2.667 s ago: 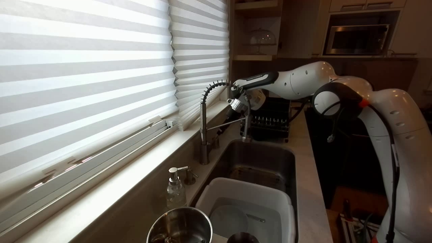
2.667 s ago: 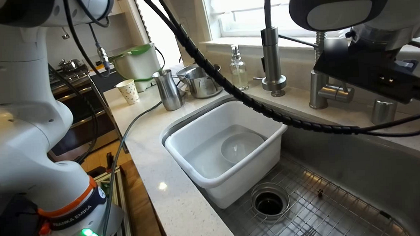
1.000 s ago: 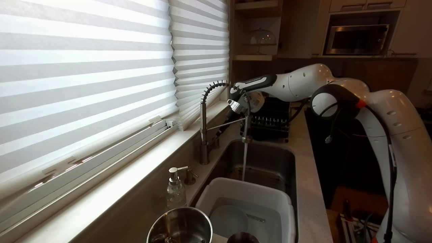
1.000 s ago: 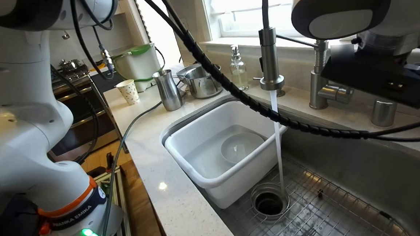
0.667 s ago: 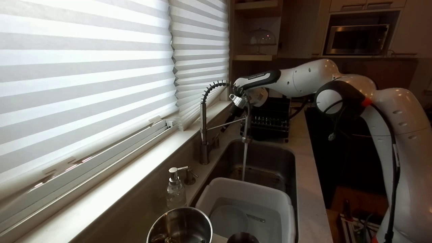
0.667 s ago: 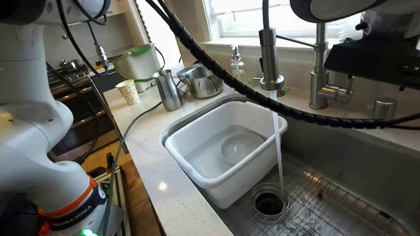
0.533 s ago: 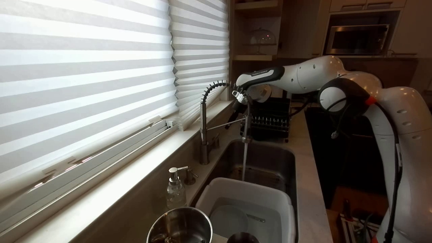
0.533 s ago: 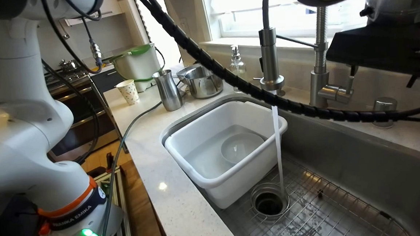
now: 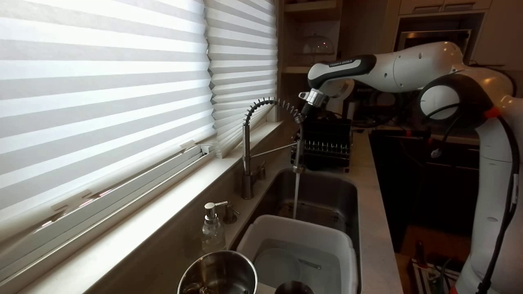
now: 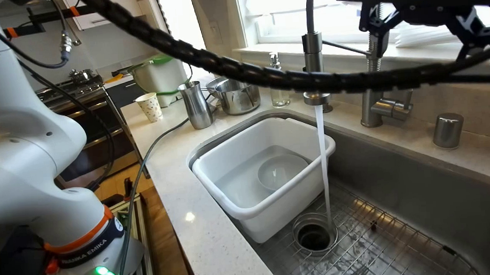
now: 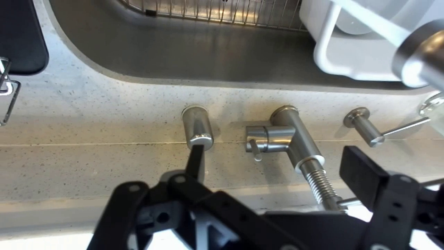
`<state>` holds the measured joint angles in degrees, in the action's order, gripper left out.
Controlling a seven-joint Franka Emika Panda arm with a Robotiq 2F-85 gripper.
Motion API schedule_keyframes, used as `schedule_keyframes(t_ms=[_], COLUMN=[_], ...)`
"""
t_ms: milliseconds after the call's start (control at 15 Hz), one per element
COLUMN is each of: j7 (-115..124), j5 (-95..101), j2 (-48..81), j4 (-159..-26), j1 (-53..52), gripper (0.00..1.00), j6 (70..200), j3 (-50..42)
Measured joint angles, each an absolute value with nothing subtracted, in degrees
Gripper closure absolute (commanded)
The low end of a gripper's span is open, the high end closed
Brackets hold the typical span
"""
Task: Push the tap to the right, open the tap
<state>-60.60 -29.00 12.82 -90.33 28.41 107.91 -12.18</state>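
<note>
Wrist view: holds the gripper [image 11: 277,161] spread, with jaws wide apart, above the lever [image 11: 256,151] of the tap [image 11: 301,140]. Shows the tap upright on the counter [image 11: 104,114] beside the sink [image 11: 208,52], between a metal cylinder [image 11: 197,126] and a short spout [image 11: 367,128]. Pours water [image 10: 322,149] from the spray head [image 10: 313,56] in both exterior views; in an exterior view, lands at the drain [image 10: 314,237] beside the white tub [image 10: 289,203].
</note>
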Motion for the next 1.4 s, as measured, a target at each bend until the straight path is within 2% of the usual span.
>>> schedule_keyframes(t_ms=[733, 1400], j7=[-55.5, -52.4], j5=[-20.7, -16.0], j2=[-7.5, -18.5], j4=[-101.2, -108.5], j1=[25.7, 22.2], gripper=[0.0, 0.0], j6=[94.2, 92.4], j3=[-18.0, -20.9])
